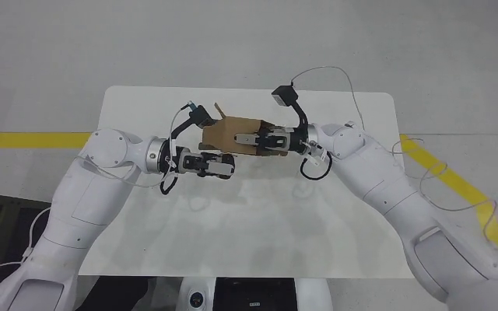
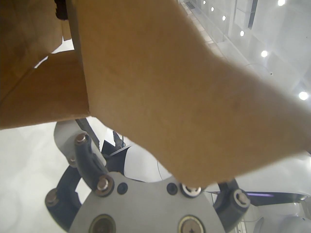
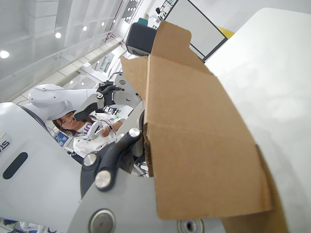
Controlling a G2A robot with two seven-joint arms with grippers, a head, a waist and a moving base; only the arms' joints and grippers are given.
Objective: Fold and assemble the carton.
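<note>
Between both sets of jaws, the carton (image 1: 226, 132) is opened into a tube with its flaps unfolded; closing them seems left. The right gripper (image 1: 246, 140) clamps one wall. The left gripper (image 1: 229, 165) is open and grips nothing.

Top looks down; both wrist views hug carton (image 1: 233, 134).

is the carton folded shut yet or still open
Still open. The carton has an end flap sticking out unfolded, and the left wrist view shows gaps between its panels.
</note>
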